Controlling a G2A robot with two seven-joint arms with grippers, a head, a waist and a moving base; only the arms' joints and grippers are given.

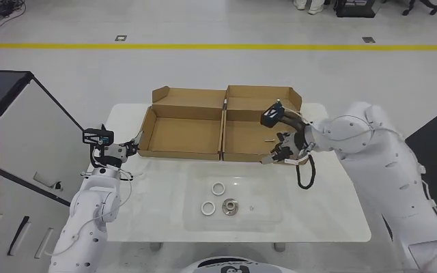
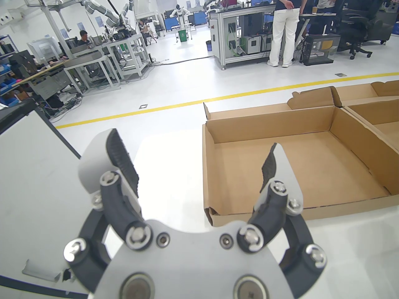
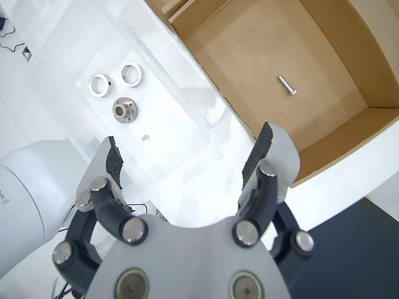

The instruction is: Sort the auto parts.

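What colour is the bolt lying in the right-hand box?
Silver, bare metal. The bolt shows best in the right wrist view.

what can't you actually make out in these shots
Right wrist and top views: the small part in the tray is too small to identify.
Top view: the right box has its near right corner behind the right gripper.
Left wrist view: the right box is cut off by the picture edge.
Left wrist view: part of the left box floor is behind the left gripper.
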